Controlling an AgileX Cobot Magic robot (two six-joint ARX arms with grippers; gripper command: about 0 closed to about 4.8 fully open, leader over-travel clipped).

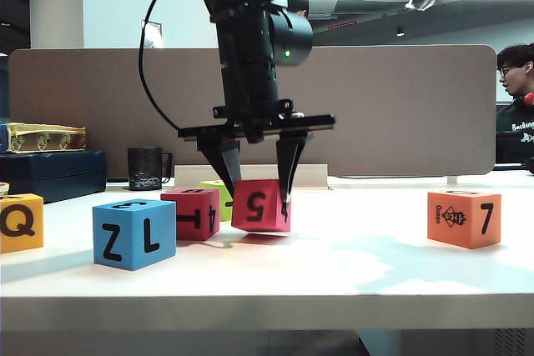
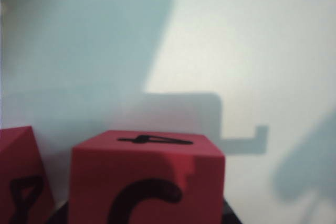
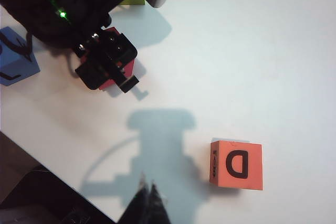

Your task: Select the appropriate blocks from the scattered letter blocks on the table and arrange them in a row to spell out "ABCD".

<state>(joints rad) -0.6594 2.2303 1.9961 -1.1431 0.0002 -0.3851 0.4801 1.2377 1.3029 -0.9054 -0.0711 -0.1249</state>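
My left gripper (image 1: 255, 183) hangs over the middle of the white worktop (image 1: 350, 268), fingers (image 1: 289, 168) clamped on either side of the pink-red foam cube (image 1: 261, 204). It shows a 5 toward the near edge in the exterior view and a C with a 4 on top in the left wrist view (image 2: 147, 179). The cube is tilted, its left bottom corner touching or just above the worktop, can't tell which. Just left of it sits the red foam cube (image 1: 192, 213), close but whether they touch is unclear; the left wrist view catches its edge (image 2: 21, 174). A lime-green foam cube (image 1: 219, 193) is tucked behind those two, mostly hidden. Blue foam cube (image 1: 133, 233) marked Z, L, 3 sits nearer and further left, apart from the red one. Yellow-orange foam cube (image 1: 21, 223) with a Q is at the far left, cut by the frame edge. Orange foam cube (image 1: 465, 218), 7 facing the near edge, stands alone well to the right; the right wrist view shows D on its top (image 3: 237, 164). My right gripper (image 3: 148, 202) hovers above bare worktop beside that orange cube, fingers pressed together, holding nothing. No row formed yet; the four letter cubes are spread across the worktop.
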